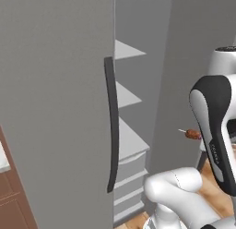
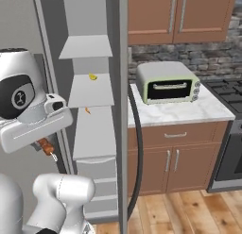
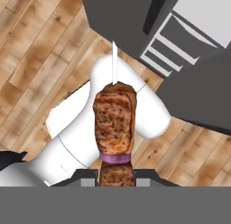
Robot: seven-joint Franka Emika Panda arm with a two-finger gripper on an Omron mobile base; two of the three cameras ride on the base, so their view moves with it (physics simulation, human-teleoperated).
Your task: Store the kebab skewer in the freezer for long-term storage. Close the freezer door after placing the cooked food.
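- Gripper [image 3: 116, 173] is closed on the skewer [image 3: 113, 123]; in the hand view the meat chunks sit right between the finger tips.
- Skewer hangs in the air in front of the freezer [image 1: 55, 108], outside the compartment, touching no shelf.
- Freezer door [image 1: 55, 62] stands open; the grey shelves [image 2: 90, 91] show in both base views.
- Progress, judged: pickup done, door open. Left to do: carry the skewer in, set it on a shelf, let go, shut the door.
- Long axis runs straight out from the gripper. Bare stick end leads, away from the fingers.
- In the left base view the stick tip points left, toward the freezer opening, close to level.
- In the right base view it slants down and right, below the hand.
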